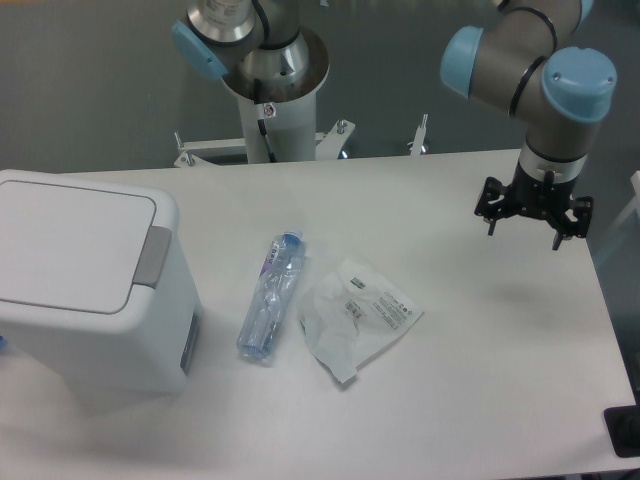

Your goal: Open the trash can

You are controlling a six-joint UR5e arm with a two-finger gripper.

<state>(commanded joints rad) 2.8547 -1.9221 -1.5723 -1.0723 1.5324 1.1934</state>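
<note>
Large white boxy plastic trash can (90, 290) w/ grey push tab (153, 255), lid shut, at table's (480, 340) 9 o'clock, black two-finger gripper (533, 232) hanging over 3 o'clock side, fingers spread, empty, clear plastic bottle (270, 297) & crumpled white plastic bag (355, 315) mid-table.

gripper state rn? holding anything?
Gripper: open, holding nothing, hanging above the table's right side, far from the trash can.

No legible text. Crumpled clear plastic bag (357, 318) carries white printed label, print too small to read; clear plastic bottle (271, 297) label likewise unreadable.
</note>
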